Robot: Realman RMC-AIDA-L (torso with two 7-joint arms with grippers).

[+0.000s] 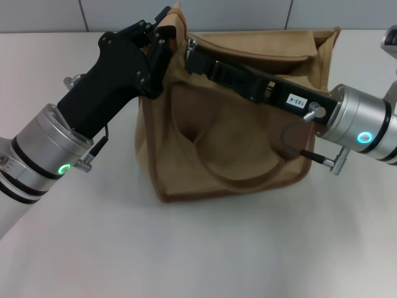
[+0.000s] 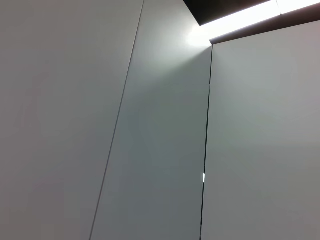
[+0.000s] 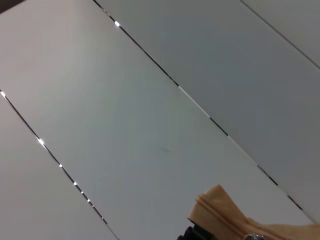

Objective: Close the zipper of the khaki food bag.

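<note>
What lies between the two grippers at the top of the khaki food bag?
In the head view, only the khaki food bag's upper left corner separates the left gripper from the right gripper.

The left arm's black plastic gripper (image 1: pixel 162 38) is chunky and blocky, with small screws and joints near its tip. It sits on a round shiny silver wrist ring (image 1: pixel 44 144) with black bands and a small glowing green light. A thin black cable curls beside it. The right arm's long black gripper (image 1: pixel 197 56) has a white sticker with "103-4" printed on it. Its silver wrist (image 1: pixel 363 124) glows with a blue-green ring light and has little metal knobs and a grey looped cable.
</note>
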